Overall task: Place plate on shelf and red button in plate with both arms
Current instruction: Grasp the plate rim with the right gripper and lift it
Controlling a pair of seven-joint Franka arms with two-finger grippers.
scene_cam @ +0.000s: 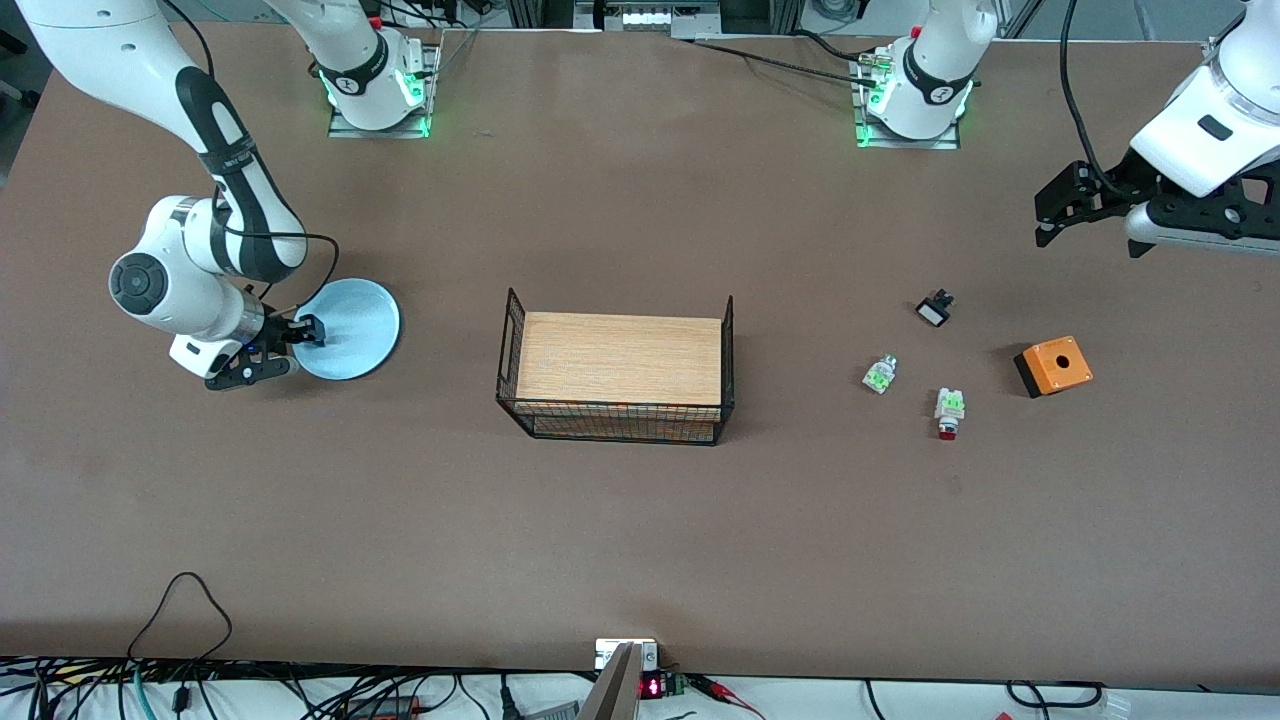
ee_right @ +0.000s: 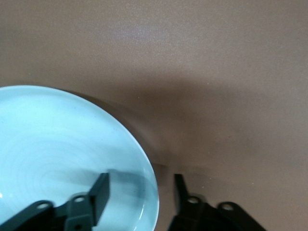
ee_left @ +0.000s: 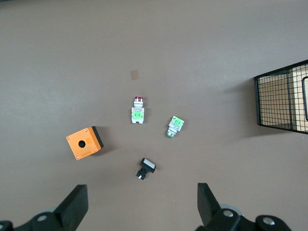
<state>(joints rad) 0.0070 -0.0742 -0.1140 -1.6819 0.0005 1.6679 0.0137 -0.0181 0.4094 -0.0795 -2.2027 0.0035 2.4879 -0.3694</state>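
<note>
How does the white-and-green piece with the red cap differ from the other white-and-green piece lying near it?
The red button ends in a round red cap; the plain piece has no red tip. The red button lies nearer the front camera and closer to the orange box; the plain piece lies closer to the wire rack. Both are small white blocks with green patches.
</note>
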